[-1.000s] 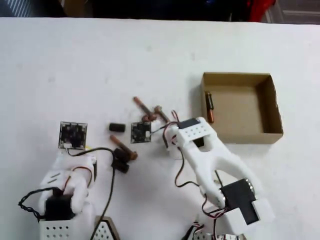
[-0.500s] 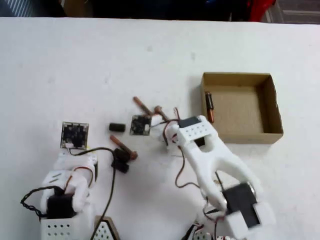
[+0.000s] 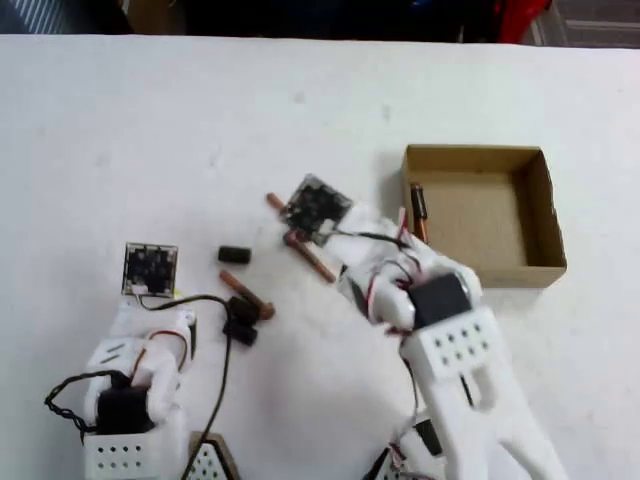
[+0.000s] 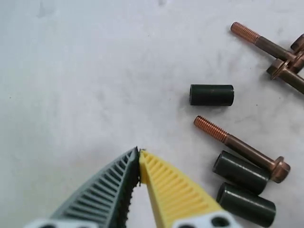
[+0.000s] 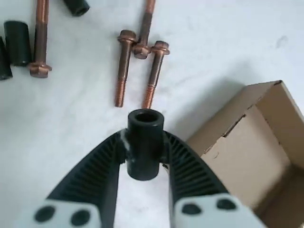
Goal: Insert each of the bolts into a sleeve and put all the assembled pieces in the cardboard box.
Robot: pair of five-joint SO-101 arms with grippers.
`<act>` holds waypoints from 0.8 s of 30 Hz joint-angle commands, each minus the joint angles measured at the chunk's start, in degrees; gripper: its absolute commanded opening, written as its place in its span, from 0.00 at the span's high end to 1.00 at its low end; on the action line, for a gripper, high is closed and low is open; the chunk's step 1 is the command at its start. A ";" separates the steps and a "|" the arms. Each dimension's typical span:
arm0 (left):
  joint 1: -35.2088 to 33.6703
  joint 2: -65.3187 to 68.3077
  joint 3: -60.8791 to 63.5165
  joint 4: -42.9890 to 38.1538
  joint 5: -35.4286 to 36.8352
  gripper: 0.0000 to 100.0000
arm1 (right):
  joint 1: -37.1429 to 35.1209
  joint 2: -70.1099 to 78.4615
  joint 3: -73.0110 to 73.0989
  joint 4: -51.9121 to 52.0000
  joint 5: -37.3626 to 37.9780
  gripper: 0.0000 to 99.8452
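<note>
So the right gripper [image 5: 145, 140] has its fingers clamped on a black sleeve [image 5: 144, 152], held above the surface [image 3: 300, 100] with the open bore facing back at the wrist camera. Two bolts [image 5: 123, 66] lie flat just beyond it, heads bunched against a third one. The cardboard box [image 3: 478, 152] is off to the side with one assembled piece [image 3: 419, 212] already in it, so my read is there's plenty left to do. The left gripper [image 4: 139, 153] sits low near its own side with fingers pinched together on nothing, close to a lone bolt [image 4: 242, 149] and a few loose sleeves [image 4: 240, 172]. My worry: those bolts are lying loose with nothing pinning them, so pushing a sleeve at one probably just skids or rolls it, and it'd knock its neighbours since the heads touch. Also the grip is only on the sleeve's round sides, so any off-axis push could twist it in the fingers or pop it out.
</note>
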 commanded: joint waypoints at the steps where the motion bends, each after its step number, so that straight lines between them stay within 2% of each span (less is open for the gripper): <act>1: -0.48 -0.48 -0.35 -1.49 -0.53 0.98 | -0.40 -8.40 -1.49 2.33 -8.44 0.98; 5: -0.48 -0.48 -0.35 -1.49 -0.53 0.98 | -0.31 -10.15 -4.75 4.79 -12.13 0.98; 13: -0.40 -0.48 -0.35 -1.41 -0.53 0.98 | -0.22 -3.38 -21.01 17.89 -17.14 0.98; 21: -0.48 -0.48 -0.35 -1.41 -0.53 0.98 | -0.04 5.49 -18.46 17.54 -20.40 0.98; 24: -0.57 -0.48 -0.35 -1.93 -0.53 0.98 | 0.84 7.08 -15.30 14.02 -20.22 0.98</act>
